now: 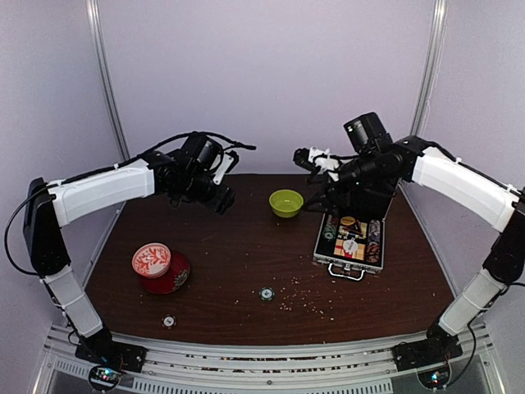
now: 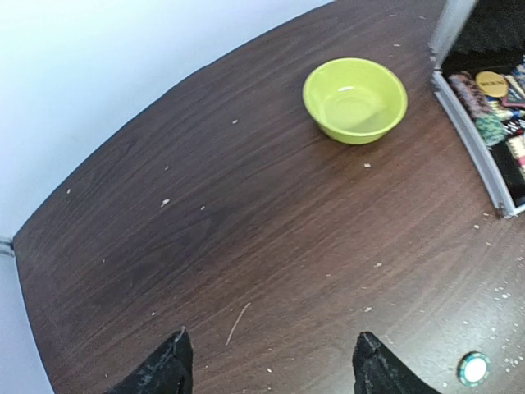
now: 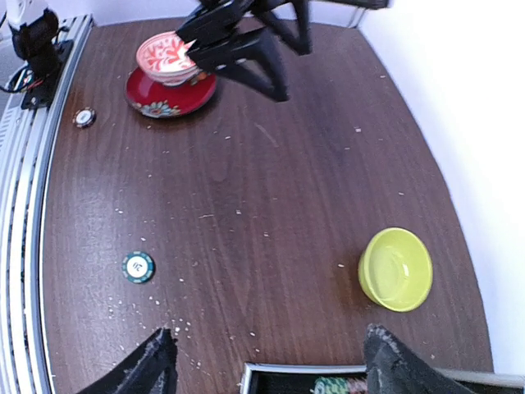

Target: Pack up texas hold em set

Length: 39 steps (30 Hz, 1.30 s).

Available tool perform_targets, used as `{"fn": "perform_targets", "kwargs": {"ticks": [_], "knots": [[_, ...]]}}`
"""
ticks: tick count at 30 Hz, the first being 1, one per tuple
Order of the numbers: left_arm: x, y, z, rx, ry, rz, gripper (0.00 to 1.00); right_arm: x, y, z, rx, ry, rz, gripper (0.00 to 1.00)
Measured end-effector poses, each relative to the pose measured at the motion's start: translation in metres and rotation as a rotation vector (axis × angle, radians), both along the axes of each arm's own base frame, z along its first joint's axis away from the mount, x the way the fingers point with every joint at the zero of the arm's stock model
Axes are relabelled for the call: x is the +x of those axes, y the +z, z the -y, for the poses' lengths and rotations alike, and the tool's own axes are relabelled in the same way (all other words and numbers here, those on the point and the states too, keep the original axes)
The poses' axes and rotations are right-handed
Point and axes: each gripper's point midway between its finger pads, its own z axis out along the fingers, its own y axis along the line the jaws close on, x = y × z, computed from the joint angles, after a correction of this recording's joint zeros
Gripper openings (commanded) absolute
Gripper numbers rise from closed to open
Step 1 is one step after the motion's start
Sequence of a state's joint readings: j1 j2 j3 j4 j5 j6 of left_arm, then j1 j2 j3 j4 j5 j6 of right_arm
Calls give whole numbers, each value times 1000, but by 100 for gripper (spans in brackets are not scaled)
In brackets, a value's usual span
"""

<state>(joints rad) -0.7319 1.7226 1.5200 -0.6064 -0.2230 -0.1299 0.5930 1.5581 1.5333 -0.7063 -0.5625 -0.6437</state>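
The small silver metal case (image 1: 350, 242) lies open at 3 o'clock on the dark brown wooden table (image 1: 230, 246). Its far end and raised lid are hidden behind the right arm in the top view. Chip rows and a yellow disc show inside, but the rest of the contents is too small to make out. The left wrist view cuts the case (image 2: 484, 156) off at the frame's right edge. The right wrist view shows only a sliver of it (image 3: 303, 379) at the bottom.

A green round chip (image 1: 267, 293) lies loose at 6 o'clock, and a pale round chip (image 1: 169, 321) at 7 o'clock near the table's front edge. Its markings are unreadable.

The lime-green plastic bowl (image 1: 285, 202) sits at 12 o'clock. The red-and-white patterned round bowl (image 1: 152, 259) is at 8 o'clock, resting on a red dish. Pale crumbs (image 1: 308, 305) dot the near side.

The left gripper (image 2: 271, 361) hangs above the table at 11 o'clock with jaws wide and nothing between them; only the fingertips show. The right gripper (image 3: 267, 361) hangs over the case's far end, also spread wide and holding nothing.
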Motion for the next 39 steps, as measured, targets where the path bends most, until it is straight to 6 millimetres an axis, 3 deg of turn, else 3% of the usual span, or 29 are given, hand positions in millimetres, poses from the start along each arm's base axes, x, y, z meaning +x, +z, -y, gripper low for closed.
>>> {"fn": "perform_targets", "kwargs": {"ticks": [4, 7, 10, 14, 17, 24, 39], "knots": [[3, -20, -27, -10, 59, -4, 66, -24, -53, -43, -134, 110, -33, 65], [4, -23, -34, -4, 79, -5, 66, -41, -98, -64, -255, 178, -76, 54], [6, -12, -34, -23, 85, 27, 67, -57, -137, -82, -366, 237, -124, 50], [6, 14, -36, -61, 94, 84, 67, -74, -174, -99, -467, 294, -160, 50], [6, 26, -38, -78, 102, 115, 67, -88, -197, -101, -539, 321, -180, 50], [6, 27, -39, -78, 104, 118, 67, -104, -218, -101, -618, 349, -186, 54], [4, 26, -35, -89, 86, 107, 66, -103, -251, -100, -702, 337, -196, 57]]}}
